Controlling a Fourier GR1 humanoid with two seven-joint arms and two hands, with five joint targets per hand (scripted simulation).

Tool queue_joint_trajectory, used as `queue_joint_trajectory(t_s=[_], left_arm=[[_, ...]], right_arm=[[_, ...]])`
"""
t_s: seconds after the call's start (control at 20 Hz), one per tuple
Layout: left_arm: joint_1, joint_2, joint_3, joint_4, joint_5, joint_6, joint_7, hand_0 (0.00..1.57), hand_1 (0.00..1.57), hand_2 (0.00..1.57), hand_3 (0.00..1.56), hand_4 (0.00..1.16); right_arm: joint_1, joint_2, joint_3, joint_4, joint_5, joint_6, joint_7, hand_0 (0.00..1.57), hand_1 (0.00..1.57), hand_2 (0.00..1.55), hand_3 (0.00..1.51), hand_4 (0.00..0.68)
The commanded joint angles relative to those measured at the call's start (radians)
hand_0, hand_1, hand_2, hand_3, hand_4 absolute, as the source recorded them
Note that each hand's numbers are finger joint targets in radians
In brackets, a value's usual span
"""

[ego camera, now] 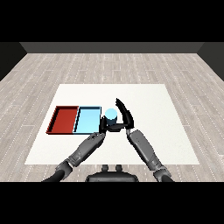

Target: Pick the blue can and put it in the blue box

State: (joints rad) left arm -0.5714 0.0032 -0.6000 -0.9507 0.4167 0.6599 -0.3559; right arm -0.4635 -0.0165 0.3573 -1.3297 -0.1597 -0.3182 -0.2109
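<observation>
- Head view: the blue can [110, 115] stands upright on the white table [166, 131], just beside the right edge of the light blue tray [87, 120] and outside it, roughly midway across the table and nearer its front edge than its far one.
- The right hand [124, 114] is touching the can's right side; its long dark fingers [122, 107] reach up and away past the can, straight rather than wrapped, while a lower part of the hand lies against the can's base.
- The left hand [103, 126] sits at the can's lower left, over the tray's front right corner; whether its fingers are curled or straight cannot be told.
- The can is therefore between the two hands, with the right one on its right and the left one at its front left.
- Both grey forearms rise from the front edge of the table and converge toward the can, the right forearm [144, 148] steeper than the left forearm [83, 151].
- The red tray [63, 119] lies touching the blue tray's left side, away from both hands.
</observation>
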Motion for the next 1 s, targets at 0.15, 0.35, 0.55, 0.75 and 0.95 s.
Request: queue_joint_trajectory(t_s=[0.15,0.35,0.55,0.75,0.95], left_arm=[[0.051,-0.003,0.003,0.045,0.074,-0.019,-0.093,1.57,1.57,1.57,1.48,1.14],[0.079,0.06,0.107,-0.013,-0.003,-0.038,-0.063,1.57,1.57,1.57,1.48,1.14],[0.028,0.133,0.16,-0.052,-0.023,-0.023,0.02,1.57,1.57,1.57,1.48,1.15],[-0.045,0.2,0.242,0.046,-0.031,-0.093,0.027,1.57,1.57,1.56,1.47,1.15],[-0.063,0.202,0.265,0.127,-0.08,-0.051,0.078,1.57,1.57,1.57,1.48,1.13]], right_arm=[[0.108,-0.007,-0.104,-0.159,-0.125,0.078,-0.021,0.0,0.0,0.0,0.0,0.0],[0.119,-0.074,-0.202,-0.266,-0.172,0.113,-0.018,0.0,0.0,0.0,0.0,0.0],[0.269,-0.088,-0.226,-0.383,-0.217,0.148,-0.044,0.0,0.0,0.0,0.0,0.0],[0.288,-0.097,-0.272,-0.411,-0.223,0.128,-0.023,0.0,0.0,0.0,0.0,0.0],[0.252,-0.101,-0.329,-0.343,-0.244,0.156,-0.046,0.0,0.0,0.0,0.0,0.0]])
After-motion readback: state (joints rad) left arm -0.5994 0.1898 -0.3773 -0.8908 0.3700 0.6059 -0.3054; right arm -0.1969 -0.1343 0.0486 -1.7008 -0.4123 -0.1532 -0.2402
